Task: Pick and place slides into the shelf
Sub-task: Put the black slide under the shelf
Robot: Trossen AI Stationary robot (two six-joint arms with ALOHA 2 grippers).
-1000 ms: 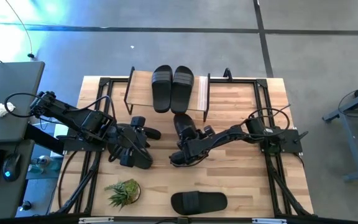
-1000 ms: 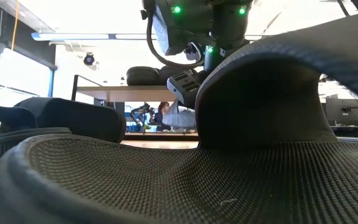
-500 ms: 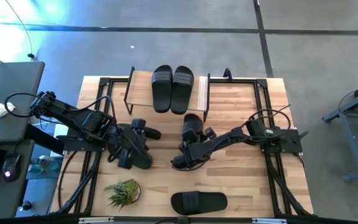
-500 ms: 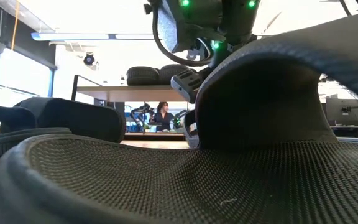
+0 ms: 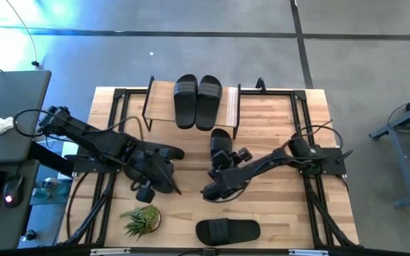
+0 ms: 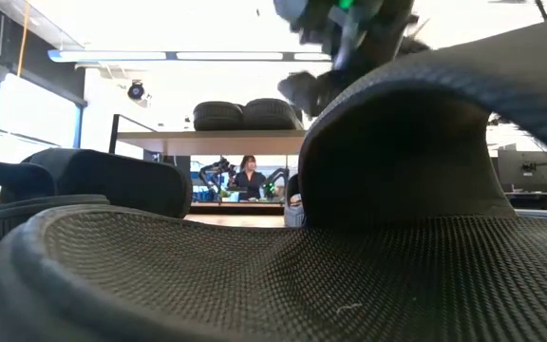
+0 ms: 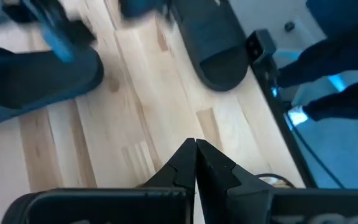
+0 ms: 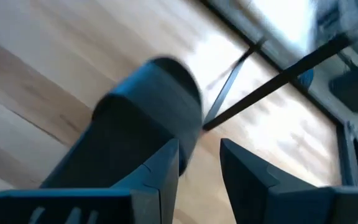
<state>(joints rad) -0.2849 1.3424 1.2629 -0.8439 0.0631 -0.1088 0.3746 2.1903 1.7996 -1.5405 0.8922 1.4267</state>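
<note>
Two black slides [image 5: 197,100] lie side by side on the shelf's wooden top [image 5: 231,114] at the table's far middle. A third slide [image 5: 221,142] lies on the table just in front of the shelf. My right gripper [image 5: 223,168] is open behind its near end, and the slide [image 8: 146,118] shows beyond one finger. Another slide [image 5: 227,231] lies at the near edge. More slides [image 5: 167,152] lie partly hidden under my left arm. My left gripper [image 7: 196,151] is shut and empty above the bare wood. My right gripper has one finger [image 8: 160,171] in front of the near end [image 8: 129,134] of the slide on the table. I cannot tell whether it touches it. The gap between the fingers shows mostly bare wood.
A small potted plant [image 5: 141,219] stands at the near left. The shelf's thin black frame [image 8: 261,84] stands just beyond the right gripper. In the low view the near slide [image 6: 254,266] fills the foreground. A person [image 6: 249,176] shows in the room far behind.
My right gripper has risen a little, still close to the slide in front of the shelf. That slide first slid a little toward the right and turned more lengthwise toward the shelf. My left gripper has swung toward the near right.
</note>
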